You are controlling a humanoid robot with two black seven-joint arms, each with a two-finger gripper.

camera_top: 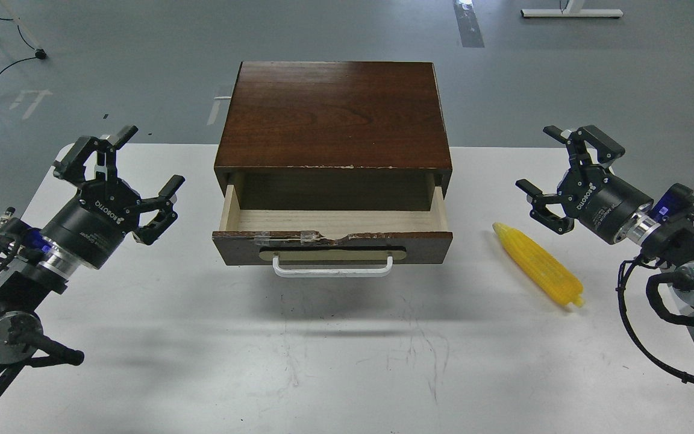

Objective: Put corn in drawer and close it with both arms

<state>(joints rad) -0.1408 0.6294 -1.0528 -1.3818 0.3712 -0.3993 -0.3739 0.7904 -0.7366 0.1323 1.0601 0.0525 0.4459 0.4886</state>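
The corn [538, 265] is lying on the white table [347, 361] near its right edge, pointed tip aimed toward the far side, just right of the drawer [332, 226], which is standing pulled out of the dark cabinet [335, 111] at the table's far middle, its pale interior showing nothing inside. The right gripper [558, 181] is hovering above and just beyond the cob with fingers spread wide, gripping nothing; the left gripper [127, 178] is hanging over the left side of the table, likewise splayed and empty. So the pick is not yet begun. The next move is probably asking the right claw to drop and turn across the cob's thick middle, since the smooth taper may be slipping loose, then lifting it over the chipped front edge.
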